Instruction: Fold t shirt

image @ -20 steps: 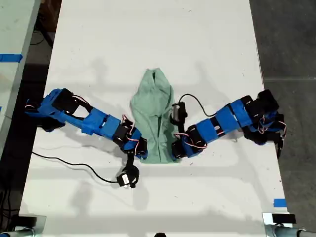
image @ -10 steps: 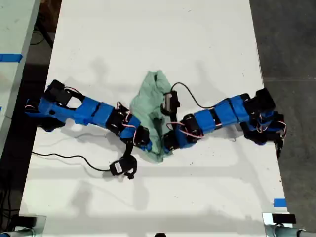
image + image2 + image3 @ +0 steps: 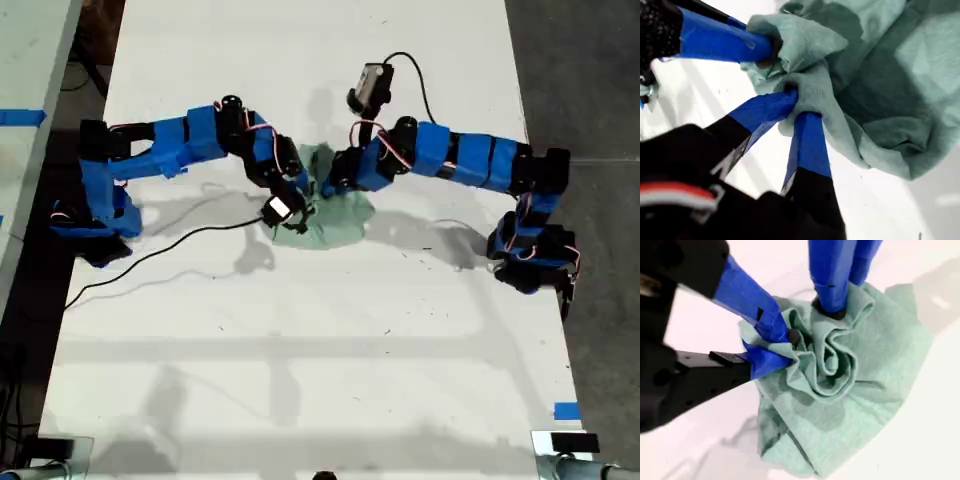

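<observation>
While both grippers pinch it, the small pale mint-green cloth t shirt (image 3: 330, 205) sits bunched mid white worktop (image 3: 320, 380), w/ my first gripper (image 3: 796, 100) & second gripper (image 3: 782, 342) fingers clamped on cloth; fold approx half done, needs flattening.

Where the two arms meet in the exterior view, the gripper tips cannot be made out; they sit over the t shirt (image 3: 335, 212), much of which lies under the arms. The garment's sleeves and collar cannot be told apart in its bunched folds. In the first wrist view the t shirt (image 3: 880, 85) runs off the frame. The gripper body (image 3: 685, 375) in the second wrist view is dark, blurred and cropped.
</observation>
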Tool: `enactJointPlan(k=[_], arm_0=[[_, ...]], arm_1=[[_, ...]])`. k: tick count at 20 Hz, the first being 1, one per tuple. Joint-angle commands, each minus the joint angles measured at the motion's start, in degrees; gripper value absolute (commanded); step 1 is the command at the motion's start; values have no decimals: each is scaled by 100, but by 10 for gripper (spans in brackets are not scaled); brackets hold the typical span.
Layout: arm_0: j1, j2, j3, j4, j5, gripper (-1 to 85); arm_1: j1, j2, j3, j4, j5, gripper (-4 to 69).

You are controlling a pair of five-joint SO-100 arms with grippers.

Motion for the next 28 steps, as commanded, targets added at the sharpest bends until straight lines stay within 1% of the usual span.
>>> enactJointPlan(k=[1, 2, 3, 4, 5, 6, 8, 9, 10, 11, 12, 14, 15, 16, 17, 18, 20, 22, 23, 25, 26, 28], arm_0=[[-677, 185, -70, 9, 193, -1], [-826, 105, -79, -9, 264, -1], [-923, 26, -105, -26, 352, 23], [-1011, -35, -105, -53, 431, 106], [-1090, -79, -105, -44, 457, 153], [-1169, -149, -105, -9, 492, 178], [-1292, -202, -114, 141, 501, 263], [-1318, -202, -123, 255, 510, 282], [-1345, -158, -158, 387, 527, 295], [-1371, -53, -158, 466, 554, 305], [-1389, 79, -158, 527, 642, 303], [-1424, 554, -141, 782, 712, 257], [-1415, 949, -97, 879, 800, 138], [-1362, 1503, 35, 967, 817, 0], [-1239, 2180, 229, 967, 888, -1], [-1028, 2927, 396, 967, 1011, -1], [-237, 4509, 817, 861, 1485, -1], [536, 5994, 1872, 686, 1591, -1], [896, 6653, 2698, 387, 1582, -1], [1371, 7822, 4737, -360, 1529, -1], [1556, 8411, 5845, -905, 1529, -1], [1635, 9756, 7919, -1863, 1494, -1]], arm_1=[[580, 483, -176, -79, -237, 2], [747, 475, -158, -26, -264, 2], [905, 448, -158, 35, -290, 4], [1063, 439, -158, 149, -299, 8], [1213, 431, -149, 308, -246, 39], [1362, 431, -114, 466, -158, 75], [1608, 431, -18, 668, -105, 198], [1723, 431, 26, 765, -79, 292], [1811, 431, 44, 844, -79, 356], [1881, 431, 44, 905, -97, 395], [1925, 457, 35, 976, -132, 399], [1995, 606, 53, 1266, -141, 384], [2030, 844, 211, 1380, -105, 356], [2039, 1248, 545, 1415, -70, 133], [2013, 1854, 1055, 1433, 167, -5], [1863, 2646, 1661, 1274, 158, -5], [1266, 4403, 2760, 1178, 255, -5], [580, 6188, 4078, 870, 114, -5], [290, 6882, 4693, 765, 105, -5], [-316, 8156, 6003, 334, 79, -5], [-510, 8780, 6645, 132, 149, -5], [-747, 10266, 8024, -281, 149, -5]])
